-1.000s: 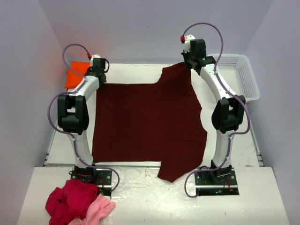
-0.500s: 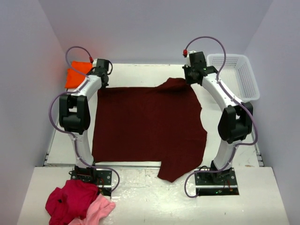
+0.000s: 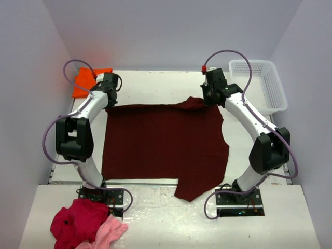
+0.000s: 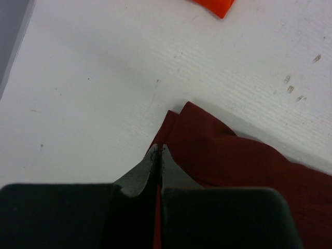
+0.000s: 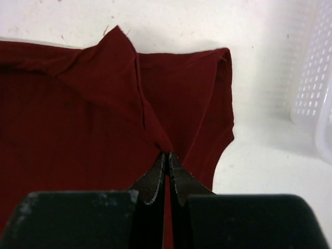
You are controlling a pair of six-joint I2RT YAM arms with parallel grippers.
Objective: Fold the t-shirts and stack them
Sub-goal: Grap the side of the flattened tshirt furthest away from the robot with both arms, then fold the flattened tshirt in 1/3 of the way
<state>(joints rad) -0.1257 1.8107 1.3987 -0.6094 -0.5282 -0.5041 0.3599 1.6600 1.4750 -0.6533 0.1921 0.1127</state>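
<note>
The large dark maroon t-shirt (image 3: pixel 163 142) lies spread over the middle of the table, a sleeve hanging past the near edge. My left gripper (image 3: pixel 108 99) is shut on its far left corner (image 4: pixel 179 129), cloth showing between the fingers. At the far right edge, my right gripper (image 3: pixel 207 98) is shut on a fold of the same shirt (image 5: pixel 104 104), which bunches up at the fingertips (image 5: pixel 167 154). The bright orange t-shirt (image 3: pixel 85 83) rests folded at the far left corner of the table; a corner of this orange shirt (image 4: pixel 215 6) shows in the left wrist view.
A white plastic basket (image 3: pixel 259 85) stands at the far right, and that basket's wall (image 5: pixel 316 78) is close to my right gripper. A crimson-red garment (image 3: pixel 75 220) and a light pink one (image 3: pixel 109 232) lie heaped in front of the left arm's base.
Both grippers have pulled the maroon shirt's far edge toward the near side. The raised right corner has come down a little and is still held above the table.
</note>
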